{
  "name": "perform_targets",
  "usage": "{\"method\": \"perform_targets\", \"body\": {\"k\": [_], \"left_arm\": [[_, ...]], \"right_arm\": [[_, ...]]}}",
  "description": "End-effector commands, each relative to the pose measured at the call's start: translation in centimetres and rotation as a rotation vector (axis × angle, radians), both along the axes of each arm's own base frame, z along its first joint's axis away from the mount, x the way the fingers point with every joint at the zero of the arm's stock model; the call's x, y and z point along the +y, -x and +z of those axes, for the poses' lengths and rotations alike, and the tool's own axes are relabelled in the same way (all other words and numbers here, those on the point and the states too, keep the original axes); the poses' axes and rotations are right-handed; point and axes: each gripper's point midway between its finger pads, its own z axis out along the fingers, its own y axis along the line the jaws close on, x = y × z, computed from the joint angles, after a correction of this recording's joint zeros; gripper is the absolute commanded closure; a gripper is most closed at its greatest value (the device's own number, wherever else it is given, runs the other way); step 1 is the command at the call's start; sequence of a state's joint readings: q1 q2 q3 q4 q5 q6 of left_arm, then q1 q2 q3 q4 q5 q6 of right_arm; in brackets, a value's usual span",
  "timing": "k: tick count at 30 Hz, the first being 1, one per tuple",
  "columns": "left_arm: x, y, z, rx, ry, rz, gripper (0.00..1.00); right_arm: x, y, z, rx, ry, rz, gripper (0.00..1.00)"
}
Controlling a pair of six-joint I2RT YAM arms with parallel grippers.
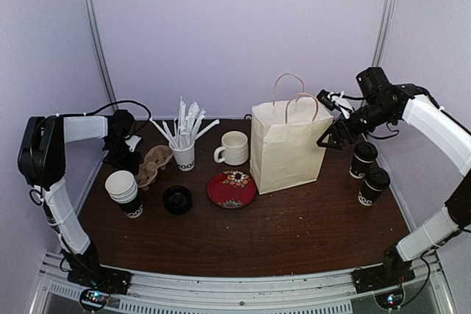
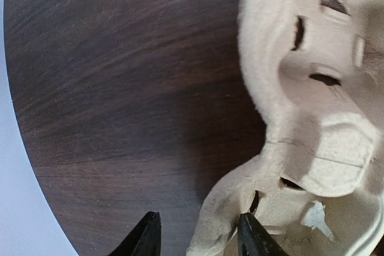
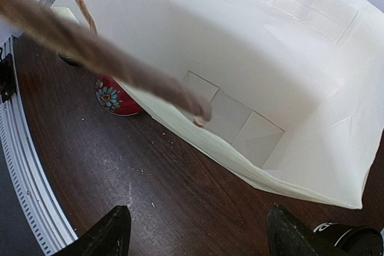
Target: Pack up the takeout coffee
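Two black lidded coffee cups [image 1: 363, 159] [image 1: 374, 185] stand at the table's right side, beside an upright cream paper bag [image 1: 287, 145]. My right gripper [image 1: 329, 140] hangs open and empty above the table between the bag and the cups. In the right wrist view the gripper [image 3: 198, 238] looks into the open, empty bag [image 3: 252, 58], and one cup's lid [image 3: 348, 238] shows at the bottom right. My left gripper [image 1: 126, 154] is open at the far left beside a pulp cup carrier [image 1: 153, 165]. In the left wrist view the gripper [image 2: 198, 238] has the carrier's [image 2: 318, 118] corner between its fingers.
A white cup of straws [image 1: 184, 154], a cream mug [image 1: 234, 148], a red flowered plate [image 1: 232, 189], a black lid [image 1: 177, 200] and a stack of paper cups [image 1: 125, 193] stand left of the bag. The bag's rope handle [image 3: 90, 52] crosses the right wrist view.
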State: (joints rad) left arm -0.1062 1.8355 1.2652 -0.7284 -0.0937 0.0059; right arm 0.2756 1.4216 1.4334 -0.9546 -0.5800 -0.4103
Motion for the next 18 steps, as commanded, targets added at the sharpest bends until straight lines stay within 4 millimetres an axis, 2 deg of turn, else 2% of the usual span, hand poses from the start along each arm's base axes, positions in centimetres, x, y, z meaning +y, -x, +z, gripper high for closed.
{"method": "perform_targets", "body": {"k": [1,6,9,11,13,16,17,18], "left_arm": [[1.6,0.6,-0.6,0.028,-0.025,0.035,0.55],[3.4,0.6,0.6,-0.006,-0.053,0.08,0.55],[3.0,0.4,1.0,-0.018,-0.023,0.075,0.55],[2.2,0.2,2.1,-0.038,0.016,0.058,0.55],[0.9,-0.4,4.8,-0.114,0.064,-0.004,0.55],[-3.0,-1.3,9.4,-0.272,0.24,-0.176,0.58],[-4.1,-1.5,10.7,-0.305,0.289,-0.228,0.59],[-5.0,-1.6,11.1,-0.306,0.329,-0.272,0.6]], "right_arm": [[0.6,-0.1,0.0,0.007,-0.025,0.005,0.19],[0.6,-0.1,-0.3,0.013,-0.026,0.006,0.19],[0.6,-0.1,-0.4,0.017,-0.028,0.008,0.19],[0.6,-0.1,-0.4,0.015,-0.027,0.007,0.19],[0.6,-0.1,-0.5,0.016,-0.024,0.007,0.19],[0.6,-0.2,-0.5,0.018,-0.026,0.004,0.19],[0.7,-0.2,-0.6,0.023,-0.03,0.005,0.19],[0.8,-0.3,-0.6,0.024,-0.035,0.007,0.19]]}}
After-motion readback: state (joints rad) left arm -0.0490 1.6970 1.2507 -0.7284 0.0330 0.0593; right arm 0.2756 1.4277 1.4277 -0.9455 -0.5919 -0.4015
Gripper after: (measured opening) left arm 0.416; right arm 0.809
